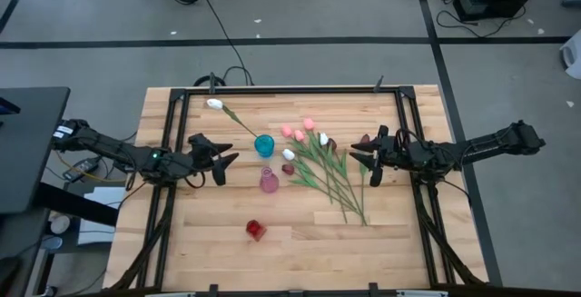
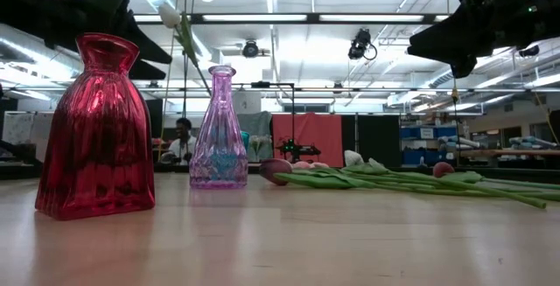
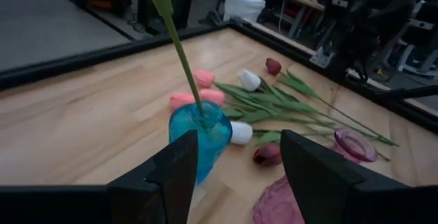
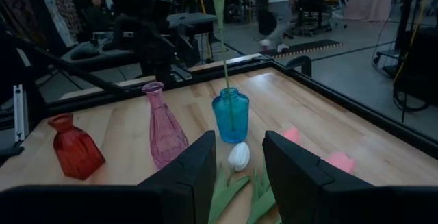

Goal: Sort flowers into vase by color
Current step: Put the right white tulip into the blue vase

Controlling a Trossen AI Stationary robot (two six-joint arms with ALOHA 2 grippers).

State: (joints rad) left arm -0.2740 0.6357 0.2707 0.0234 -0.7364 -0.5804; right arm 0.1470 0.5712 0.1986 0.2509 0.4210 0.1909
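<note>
A blue vase stands mid-table. One white flower is stuck in it by its stem and leans toward the far left. A pink vase and a red vase stand nearer the front edge. Several flowers with pink, white and maroon heads lie loose on the wood, right of the blue vase. My left gripper hovers open, left of the blue vase. My right gripper hovers open at the right side of the loose flowers. Neither has anything between its fingers.
A black frame runs round the working area on the wooden table. In the low view the red vase and pink vase stand in front, with the flowers lying flat to their right. A person sits in the room behind.
</note>
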